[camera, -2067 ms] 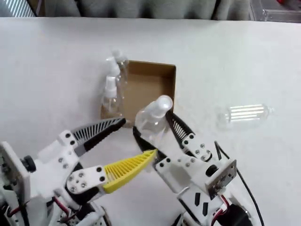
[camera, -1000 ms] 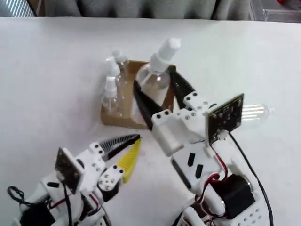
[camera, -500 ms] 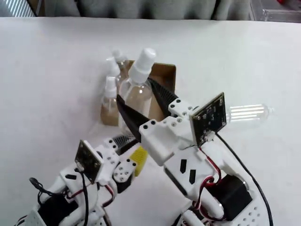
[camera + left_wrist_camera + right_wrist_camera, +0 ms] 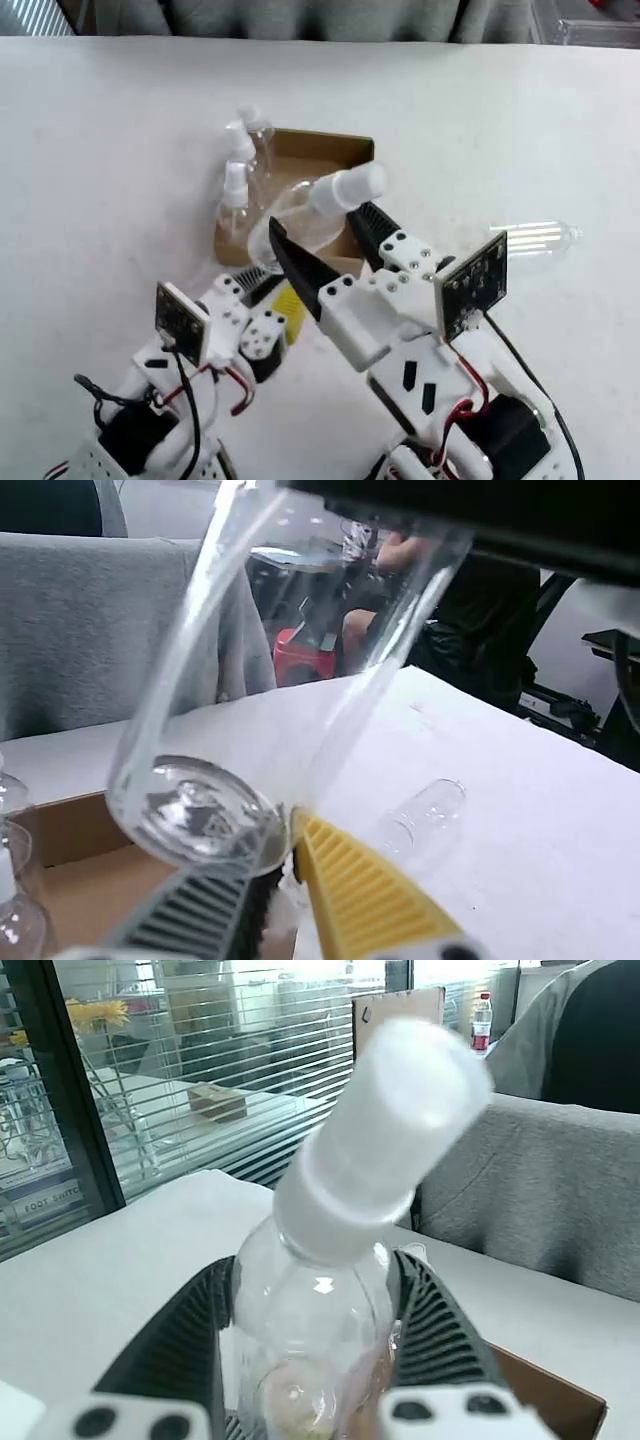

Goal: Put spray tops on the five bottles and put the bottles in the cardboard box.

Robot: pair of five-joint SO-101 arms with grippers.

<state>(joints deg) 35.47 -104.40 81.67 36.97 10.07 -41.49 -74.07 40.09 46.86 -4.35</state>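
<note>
**A:** What is our right gripper (image 4: 315, 222) doing?

**B:** It's clamped round the body of a bottle (image 4: 295, 218). That leaves the spray top (image 4: 347, 189) free past the fingertips, and the bottle is tilted, we judge, for lowering into the cardboard box (image 4: 325, 142) just ahead and below.

**A:** And our left gripper (image 4: 272, 290)?

**B:** It sits just under the bottle's base, narrowed right down and holding nothing.

**A:** What can't we make out?

**B:** Whether the base touches the box. Beyond the fingertips the standing bottles (image 4: 238, 165) blur together, and we count three tops. Well off the right gripper's outer side is a lying bottle (image 4: 530, 238), seemingly topless.
</note>
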